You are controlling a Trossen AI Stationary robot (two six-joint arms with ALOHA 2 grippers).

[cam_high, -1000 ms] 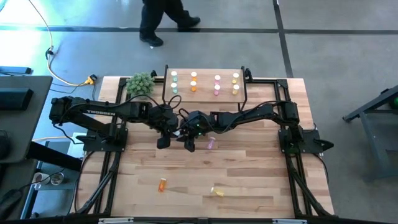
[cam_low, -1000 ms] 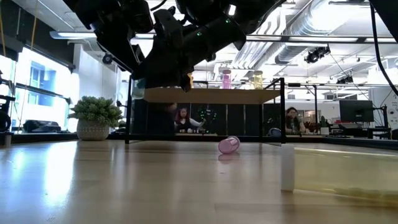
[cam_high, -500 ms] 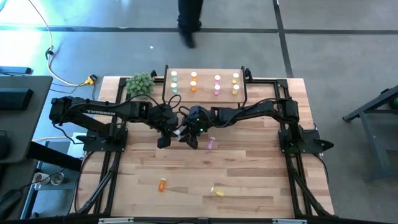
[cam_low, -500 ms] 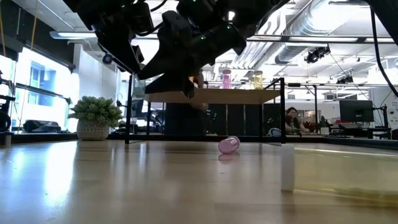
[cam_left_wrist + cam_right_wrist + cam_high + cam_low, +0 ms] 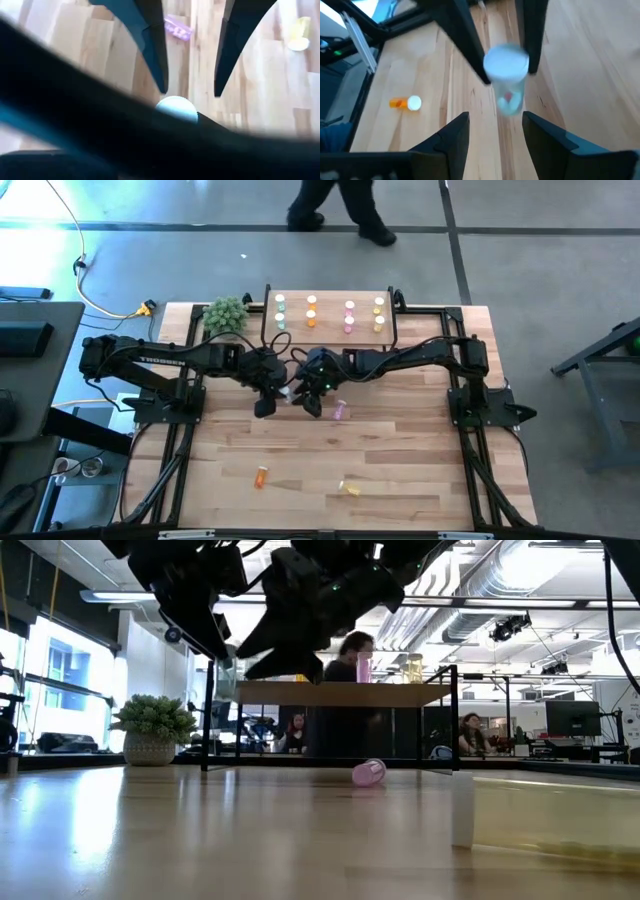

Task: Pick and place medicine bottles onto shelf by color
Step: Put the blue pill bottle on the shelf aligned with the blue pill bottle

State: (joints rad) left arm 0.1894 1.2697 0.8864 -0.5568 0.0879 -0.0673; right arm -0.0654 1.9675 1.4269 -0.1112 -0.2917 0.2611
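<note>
A pale green medicine bottle [image 5: 510, 100] with a white cap hangs above the table's middle, with my left gripper [image 5: 274, 396] shut on it. My right gripper [image 5: 495, 116] stands open just right of it [image 5: 306, 398], with nothing between its fingers. The shelf [image 5: 330, 292] stands at the far edge on black legs and carries green, orange, pink and yellow bottles in columns. A pink bottle [image 5: 340, 410], an orange one [image 5: 260, 476] and a yellow one [image 5: 350, 488] lie on their sides on the tabletop. My left gripper pinches the green bottle's upper end, beside the white cap [image 5: 506, 62], between its two fingers [image 5: 470, 50]. The fingers come slanting down from the table's left. The bottle's body hangs below them, clear of the table.
A green potted plant [image 5: 226, 314] stands left of the shelf. A person [image 5: 340, 205] walks on the floor beyond the far edge. Bare tabletop [image 5: 420, 450] lies on the near right.
My right gripper has edged up and toward the far edge beside the held bottle, tipping a little. The person beyond the far edge has walked toward the right.
</note>
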